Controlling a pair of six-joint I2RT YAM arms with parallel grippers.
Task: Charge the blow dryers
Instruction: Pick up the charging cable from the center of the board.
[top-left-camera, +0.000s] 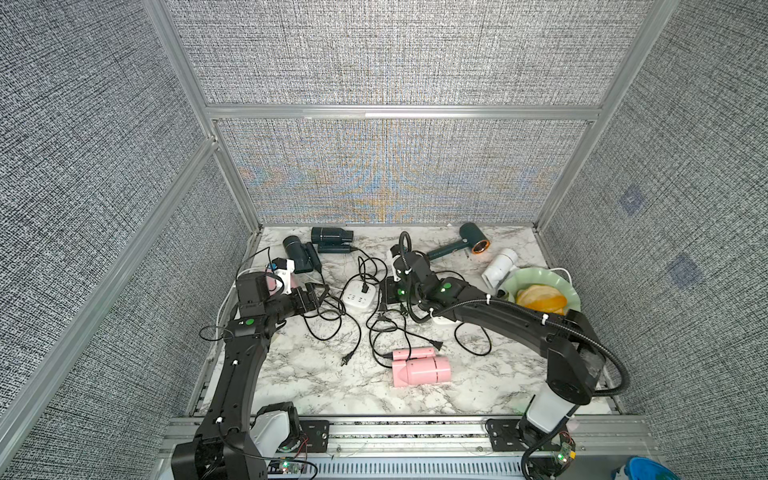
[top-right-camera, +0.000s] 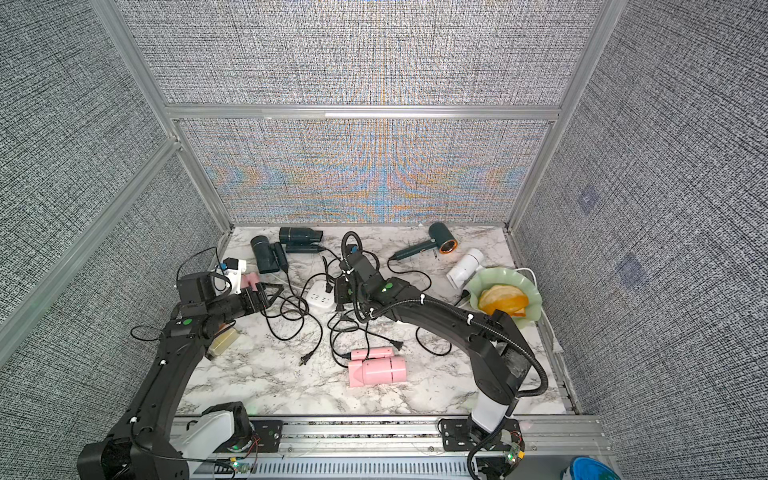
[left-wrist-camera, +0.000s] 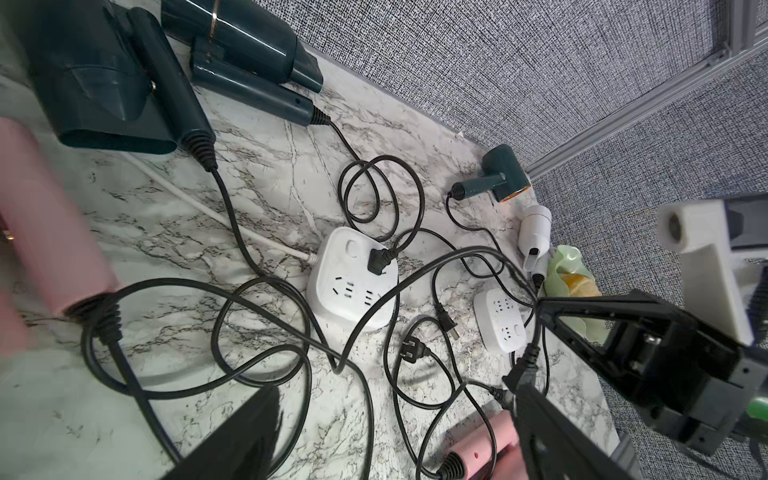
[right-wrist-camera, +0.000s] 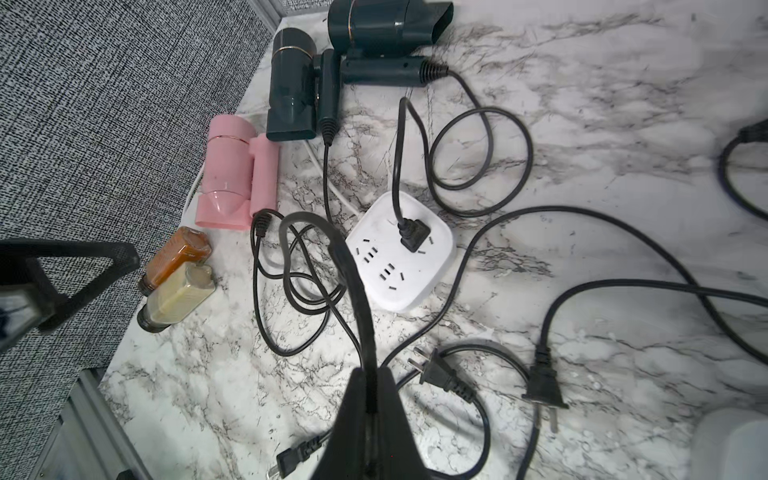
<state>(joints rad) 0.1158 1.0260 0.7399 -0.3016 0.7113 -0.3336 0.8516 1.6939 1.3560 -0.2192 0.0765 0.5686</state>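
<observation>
1. A marble-patterned table (top-left-camera: 316, 386), walled in grey fabric, is shown strewn with six blow dryers and tangled black cords.
2. A far teal dryer (top-left-camera: 332, 235) and a near teal dryer (top-left-camera: 297, 251) are laid together at the far left. A pink dryer (right-wrist-camera: 232, 174) is seen by the left edge, just beside an amber bottle (right-wrist-camera: 178, 255) and a pale bottle (right-wrist-camera: 183, 293). A second pink dryer (top-left-camera: 419, 368) is placed front and centre.
3. A green copper-ringed dryer (top-left-camera: 469, 241) and a white dryer (top-left-camera: 500, 266) are laid at the far right, the white one beside a green plate (top-left-camera: 536, 276) of orange slices.
4. A white square power strip (top-left-camera: 359, 297) is set mid-table, where the cords can reach it. One plug (right-wrist-camera: 411, 237) is seated in it. Its cord appears to run to the far teal dryer, so one dryer is judged connected.
5. A second strip (left-wrist-camera: 500, 320) is largely hidden under the right arm in both top views.
6. The right gripper (right-wrist-camera: 372, 390) is clamped on a black cord (right-wrist-camera: 353, 282), which is raised off the table, presumably so that its plug can be drawn from the tangle toward a socket. Its dryer cannot be traced.
7. The left gripper (left-wrist-camera: 392, 386) is held wide open and empty above the cords beside the central strip, apparently ready to take a plug or steady the strip.
8. A two-pin plug (right-wrist-camera: 436, 372) and another plug (right-wrist-camera: 544, 384) are seen lying loose, so most of the task is judged undone.
</observation>
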